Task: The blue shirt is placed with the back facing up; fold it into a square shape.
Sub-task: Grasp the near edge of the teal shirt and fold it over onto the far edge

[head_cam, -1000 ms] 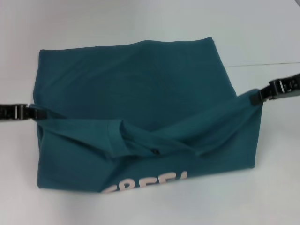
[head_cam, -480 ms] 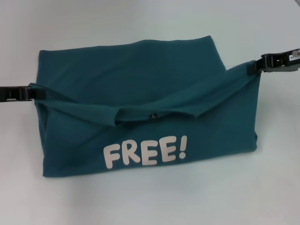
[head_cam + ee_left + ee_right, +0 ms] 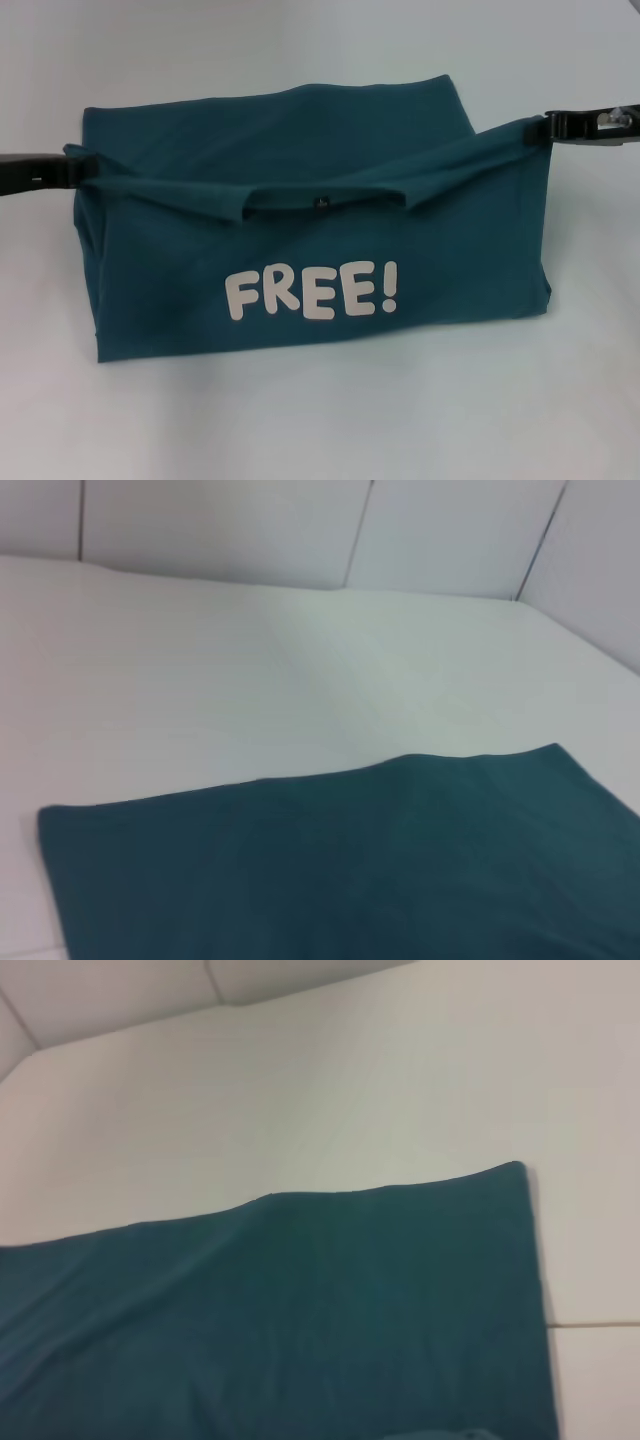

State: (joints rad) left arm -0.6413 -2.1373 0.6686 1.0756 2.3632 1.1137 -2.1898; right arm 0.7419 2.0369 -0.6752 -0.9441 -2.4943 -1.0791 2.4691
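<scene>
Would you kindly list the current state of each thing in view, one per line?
blue shirt: partly folded, near half lifted by its two corners and stretched taut, "FREE!" print facing the camera, far half flat on the table.
left gripper: shut on the shirt's left corner, raised.
right gripper: shut on the shirt's right corner, raised.
table: white, bearing the shirt.

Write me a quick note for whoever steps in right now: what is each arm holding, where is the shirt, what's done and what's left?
Left gripper: jaws shut on the blue shirt at its left upper corner.
Right gripper: jaws shut on the shirt's right upper corner.
Shirt: on the white table, near half held up by both corners so the "FREE!" lettering faces the head camera; far half lies flat behind.
Done: sides appear folded in, near edge lifted.
Left: probably carry the raised half over the far half, lay it down, release, check for a square.
</scene>
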